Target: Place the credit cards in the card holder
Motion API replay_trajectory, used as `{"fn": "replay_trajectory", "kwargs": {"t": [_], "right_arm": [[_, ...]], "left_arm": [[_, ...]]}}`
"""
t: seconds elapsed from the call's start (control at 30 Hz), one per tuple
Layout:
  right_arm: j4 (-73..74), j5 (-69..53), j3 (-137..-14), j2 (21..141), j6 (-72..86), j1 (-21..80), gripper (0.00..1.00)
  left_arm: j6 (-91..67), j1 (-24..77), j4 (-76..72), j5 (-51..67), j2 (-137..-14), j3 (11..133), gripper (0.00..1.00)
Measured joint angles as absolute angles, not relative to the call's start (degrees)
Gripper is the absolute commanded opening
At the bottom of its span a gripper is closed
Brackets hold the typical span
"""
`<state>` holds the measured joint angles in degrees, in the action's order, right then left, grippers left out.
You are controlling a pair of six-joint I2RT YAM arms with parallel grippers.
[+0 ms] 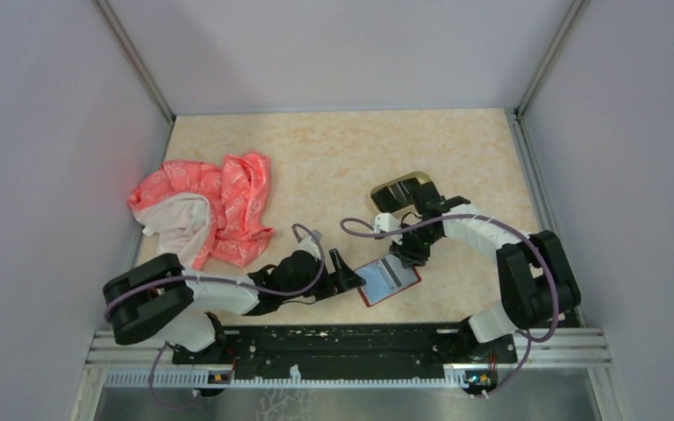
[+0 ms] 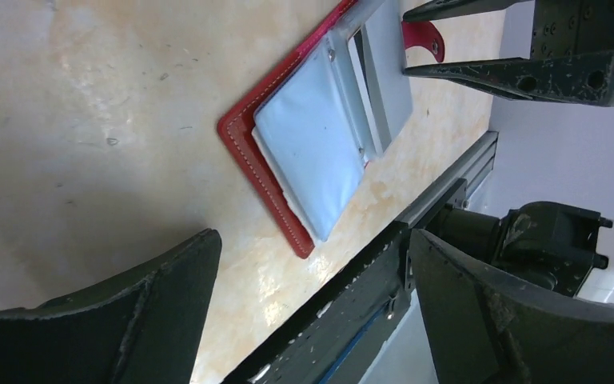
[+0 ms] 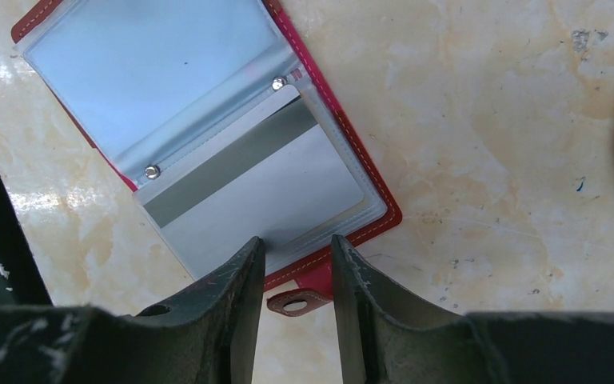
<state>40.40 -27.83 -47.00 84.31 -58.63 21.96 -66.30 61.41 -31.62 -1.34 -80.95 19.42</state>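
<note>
At the near edge of the marbled table (image 1: 342, 149), the left gripper (image 2: 312, 240) is hovering low with its fingers spread wide and nothing between them. The red card holder (image 1: 389, 281) is lying open and flat just ahead of those fingertips, apart from them, with its nearest corner pointing into the gap.

The holder's clear plastic sleeves are facing upward. One page is showing a light-blue face. The other is holding a greyish credit card (image 3: 272, 192) with a dark stripe across it, tucked inside the sleeve and sitting slightly askew.

On the holder's far side, the right gripper (image 3: 297, 244) is reaching down at the edge opposite the left arm. Its jaws are standing only narrowly parted and are straddling the red snap tab (image 3: 294, 302), which is sticking out from the holder's rim onto the table. The wrist view is not showing them pinching the tab, and a sliver of space is visible on either side.

Beyond the right gripper, a tan tray (image 1: 399, 187) is sitting well apart from the holder, its contents too dark to make out. Farther left, a crumpled pink cloth (image 1: 215, 206) is lying against the side wall.
</note>
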Motion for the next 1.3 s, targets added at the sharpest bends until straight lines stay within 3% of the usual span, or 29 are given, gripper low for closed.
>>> {"fn": "replay_trajectory", "kwargs": {"t": [0.17, 0.4, 0.67, 0.97, 1.3], "right_arm": [[41.41, -27.64, -48.21, 85.76, -57.82, 21.93, 0.35], [42.22, -27.38, -48.88, 86.43, -57.63, 21.82, 0.34], [42.57, -27.49, -49.21, 86.85, -57.49, 21.63, 0.33], [42.65, -27.53, -49.25, 86.91, -57.28, 21.58, 0.33], [42.72, -28.75, -49.23, 86.89, -56.27, 20.16, 0.36]], "left_arm": [[-71.59, 62.94, -34.52, -3.01, -86.41, 22.44, 0.85], [-75.48, 63.26, -43.51, -3.25, -93.23, 23.46, 0.83], [-70.59, 63.29, -66.65, -5.08, -99.96, 16.82, 0.82], [-65.25, 63.11, -83.79, -0.32, -108.14, 19.42, 0.78], [-63.72, 62.43, -86.06, 5.52, -112.09, 24.84, 0.72]]}}
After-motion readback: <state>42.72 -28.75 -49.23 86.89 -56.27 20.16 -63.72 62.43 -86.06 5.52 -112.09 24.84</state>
